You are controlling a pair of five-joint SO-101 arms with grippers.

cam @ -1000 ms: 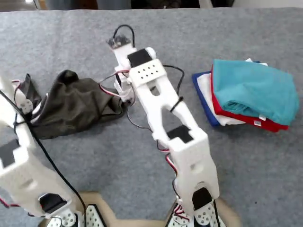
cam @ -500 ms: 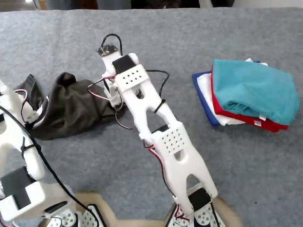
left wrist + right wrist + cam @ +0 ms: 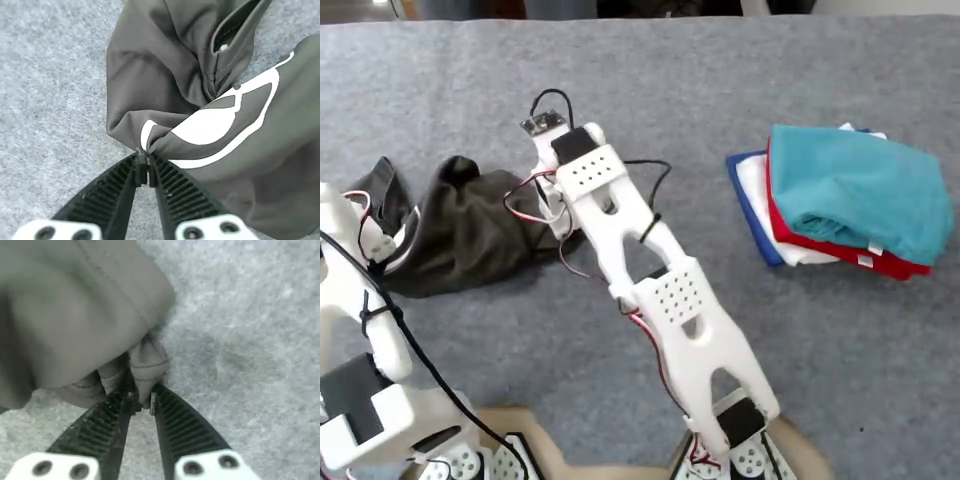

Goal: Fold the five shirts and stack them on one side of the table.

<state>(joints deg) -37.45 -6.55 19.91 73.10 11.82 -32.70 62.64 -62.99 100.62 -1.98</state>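
Shirt five, judging by the pile: a crumpled dark grey-brown cloth shirt (image 3: 470,225) lies at 9 o'clock on the grey carpet-like table cover (image 3: 720,80). It is well apart from the stack of four folded shirts (image 3: 840,195), teal over red, white and blue, at 3 o'clock.

Grips: left gripper (image 3: 143,167) pressed together on a bunched edge beside the white print; right gripper (image 3: 142,407) nipping a hemmed fold.

Long axis of the cloth runs 9 to 3 between the two grips, left at the 9 end, right at the 3 end. Likely next: open the right gripper and grip again.

Wrist views give each pinch and the print. High view gives the span and the stack's bearing; right arm nearer the stack.
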